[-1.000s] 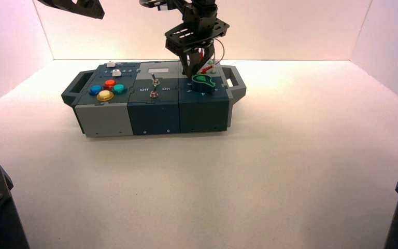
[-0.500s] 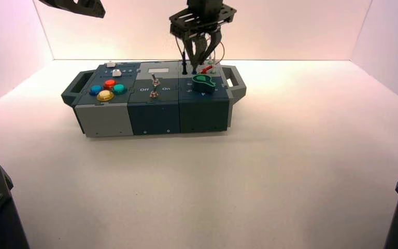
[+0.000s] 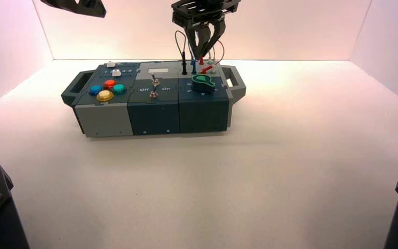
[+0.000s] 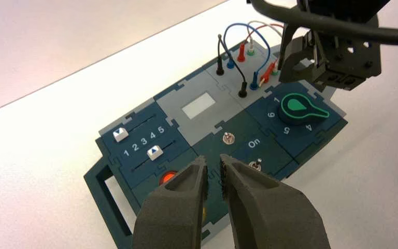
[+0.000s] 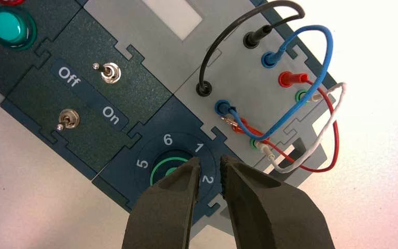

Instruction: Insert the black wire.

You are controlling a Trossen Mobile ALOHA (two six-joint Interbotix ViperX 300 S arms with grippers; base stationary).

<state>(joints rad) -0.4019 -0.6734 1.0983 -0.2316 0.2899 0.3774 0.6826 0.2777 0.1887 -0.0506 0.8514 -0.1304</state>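
The black wire (image 5: 227, 39) is found in the box (image 3: 155, 111) at its 1 o'clock, both plugs seated in black-ringed sockets and the lead arched between them. At 3 o'clock from it, the blue wire (image 5: 327, 52) is plugged at both ends. Farther toward 3 o'clock, one red plug (image 5: 292, 79) is seated; the other (image 5: 251, 129) is tilted, its metal pin exposed. The white wire (image 5: 318, 140) is run between green-ringed sockets beside them. The right gripper (image 3: 201, 56) is held above the socket panel, its fingers moderately parted, with nothing gripped. The green-marked knob (image 3: 203, 84) is noted at 3 o'clock on the box, the switches (image 3: 154, 87) near centre, the coloured buttons (image 3: 105, 95) at 9 and the white sliders (image 3: 116, 72) at 10. The left gripper (image 4: 213, 157) is parked beyond the box at 11 o'clock, empty, its fingers narrowly apart.
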